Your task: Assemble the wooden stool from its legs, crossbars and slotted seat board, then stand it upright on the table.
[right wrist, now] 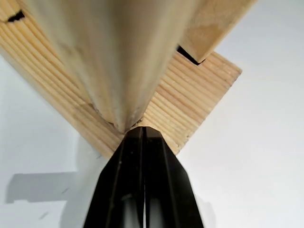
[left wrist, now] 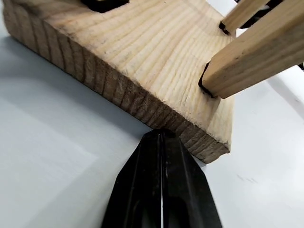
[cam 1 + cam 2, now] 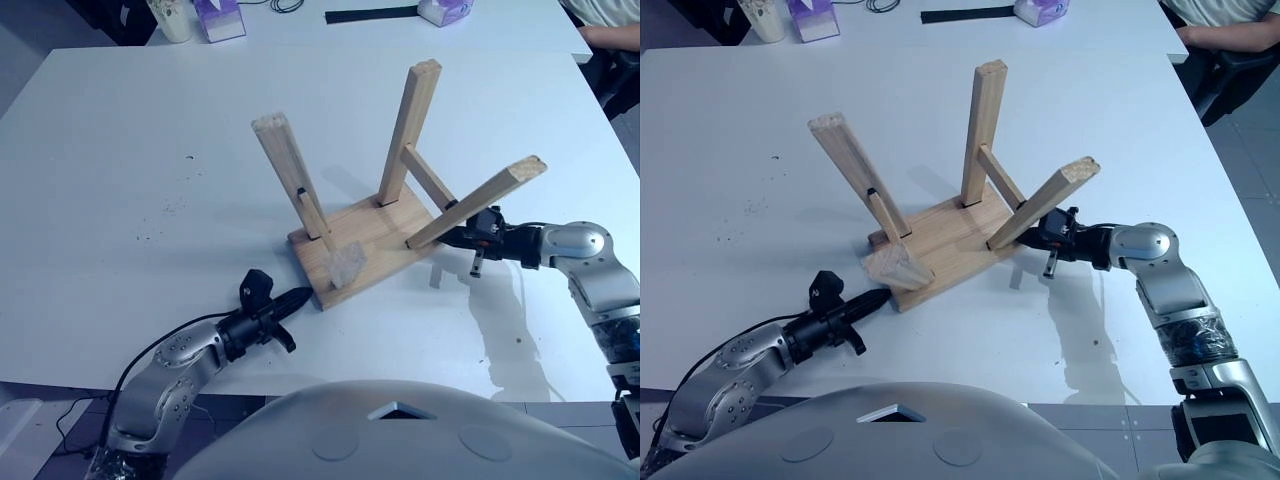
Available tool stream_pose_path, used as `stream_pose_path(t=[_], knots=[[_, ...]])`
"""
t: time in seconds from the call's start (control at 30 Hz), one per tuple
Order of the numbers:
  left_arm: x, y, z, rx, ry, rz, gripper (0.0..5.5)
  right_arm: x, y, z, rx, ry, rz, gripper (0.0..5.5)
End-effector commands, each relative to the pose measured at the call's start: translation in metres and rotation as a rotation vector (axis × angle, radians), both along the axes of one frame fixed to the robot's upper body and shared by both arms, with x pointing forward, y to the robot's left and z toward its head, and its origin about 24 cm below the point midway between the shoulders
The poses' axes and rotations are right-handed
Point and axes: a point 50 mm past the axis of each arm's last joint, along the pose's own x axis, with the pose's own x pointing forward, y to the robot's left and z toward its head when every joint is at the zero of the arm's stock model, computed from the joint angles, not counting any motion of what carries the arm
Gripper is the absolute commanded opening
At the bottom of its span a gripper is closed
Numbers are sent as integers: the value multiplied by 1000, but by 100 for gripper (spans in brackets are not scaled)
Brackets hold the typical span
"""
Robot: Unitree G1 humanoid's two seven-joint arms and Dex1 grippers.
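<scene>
Carefully: press no harder on the upside-down stool point(image 3: 360, 240) on the table point(image 3: 120, 150) with the left gripper point(image 3: 303, 296), fingers pressed together at the seat board point(image 2: 142, 57) corner, or the right gripper point(image 3: 462, 232), likewise closed at a tilted leg point(image 3: 490, 195), risking a slid board or a loosened leg.

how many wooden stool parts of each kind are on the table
legs: 4 (one points toward the head camera)
crossbars: 2
seat board: 1
total: 7
</scene>
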Motion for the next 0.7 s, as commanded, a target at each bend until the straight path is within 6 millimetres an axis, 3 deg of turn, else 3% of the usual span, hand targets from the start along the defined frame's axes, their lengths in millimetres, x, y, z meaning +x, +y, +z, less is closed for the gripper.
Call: stream_pose_path(t=[0.03,0.2,0.3,0.47,0.6,0.7], knots=[[15,5,-2,24,-25,33,2,-24,17,-36,-31,144,6,0],[33,20,-3,66,-63,98,2,-31,35,-36,13,150,18,0],[42,33,-3,100,-84,138,2,-31,36,-32,24,136,-1,0],[44,50,0,129,-122,210,2,-23,18,-8,85,95,-70,0],[37,53,16,37,-193,278,2,-13,0,18,152,66,-100,0],[32,69,20,82,-204,352,2,-10,-9,21,128,71,-98,0]])
